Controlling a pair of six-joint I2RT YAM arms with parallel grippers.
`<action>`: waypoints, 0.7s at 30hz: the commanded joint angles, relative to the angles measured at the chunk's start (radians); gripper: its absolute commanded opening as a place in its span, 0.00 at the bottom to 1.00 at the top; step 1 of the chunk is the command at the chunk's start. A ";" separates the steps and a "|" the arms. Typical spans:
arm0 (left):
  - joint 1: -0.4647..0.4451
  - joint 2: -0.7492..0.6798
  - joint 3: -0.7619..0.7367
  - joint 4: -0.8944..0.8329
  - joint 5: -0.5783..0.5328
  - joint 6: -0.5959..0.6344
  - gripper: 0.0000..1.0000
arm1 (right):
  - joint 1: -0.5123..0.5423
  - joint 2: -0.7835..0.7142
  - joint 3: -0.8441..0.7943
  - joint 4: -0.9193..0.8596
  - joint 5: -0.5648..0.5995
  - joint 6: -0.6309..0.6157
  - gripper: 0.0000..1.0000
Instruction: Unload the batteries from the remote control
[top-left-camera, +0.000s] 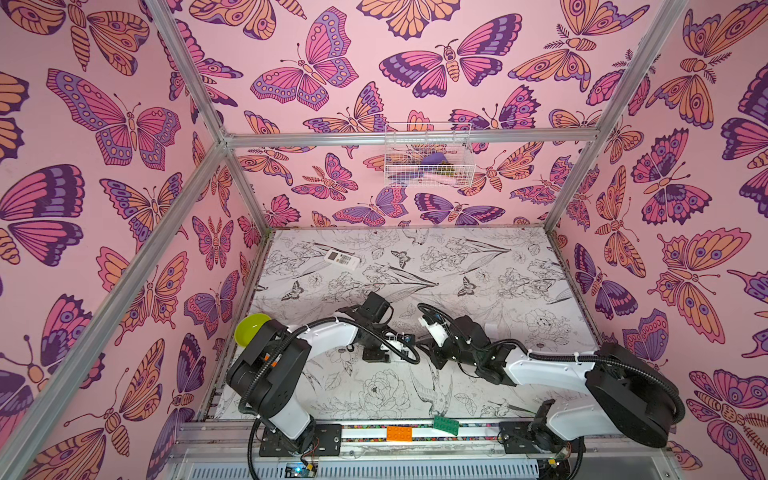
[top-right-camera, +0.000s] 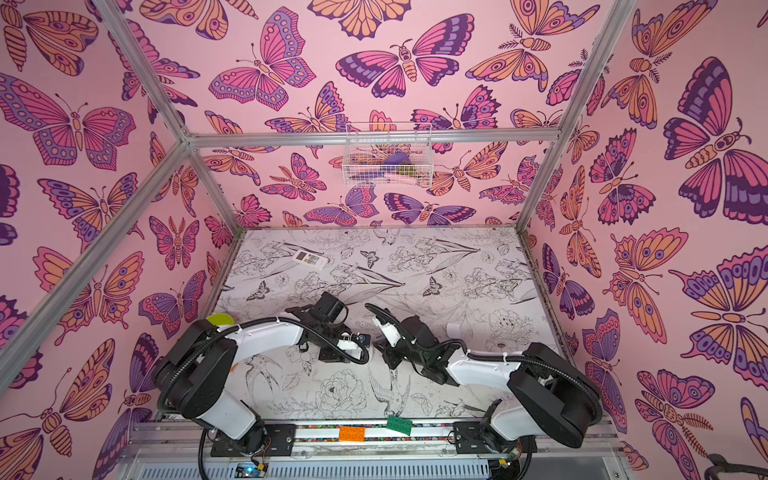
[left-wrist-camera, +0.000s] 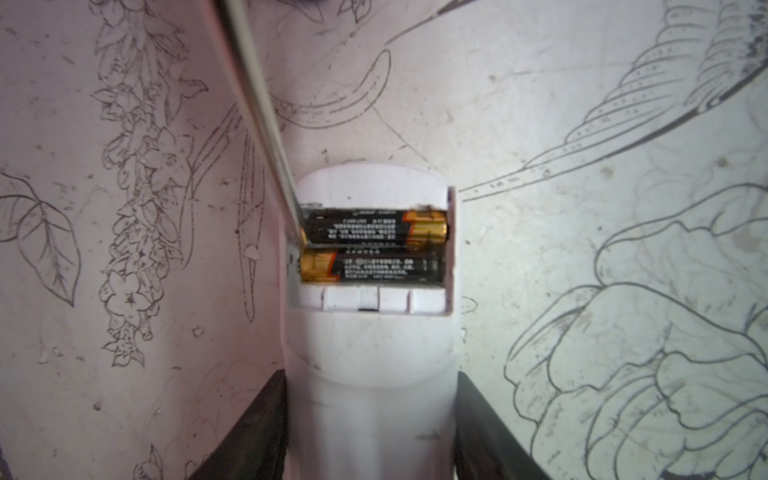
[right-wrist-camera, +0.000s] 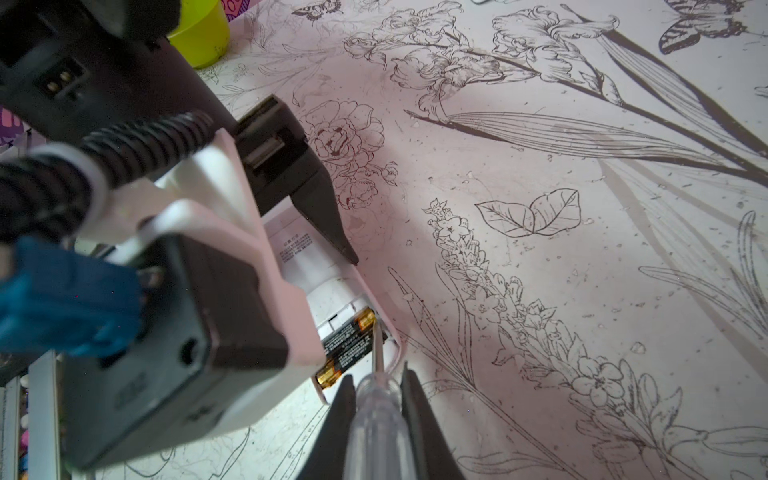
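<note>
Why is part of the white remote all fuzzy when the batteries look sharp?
Left wrist view: the remote sits too close to the lens at its near end, so it blurs, while the batteries are in focus, gold ends glinting. Right wrist view: the clear screwdriver blurs likewise, right up against the camera.

Both top views: bright, even, diffuse white light, faint soft shadows on the table (top-left-camera: 478, 266), wide-angle stretch toward the edges, fine detail slightly soft. Left wrist view: pink cast over one side of the table and cooler white over the other, batteries (left-wrist-camera: 376, 245) fairly sharp with glints on their gold ends, remote (left-wrist-camera: 370, 374) blurred nearest the lens, screwdriver (left-wrist-camera: 266, 120) shaft shining. Right wrist view: clear screwdriver handle and everything close to the lens out of focus, table print sharp, broad pink-tinged shadow.
</note>
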 joint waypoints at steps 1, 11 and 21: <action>-0.020 0.029 -0.017 -0.005 0.014 -0.003 0.37 | 0.012 0.025 -0.013 0.031 0.053 0.013 0.00; -0.024 0.036 -0.017 -0.004 0.012 -0.001 0.37 | 0.028 0.032 -0.045 0.048 -0.003 0.021 0.00; -0.023 0.038 -0.012 0.001 0.000 -0.009 0.37 | 0.069 0.089 -0.097 0.148 0.025 0.017 0.00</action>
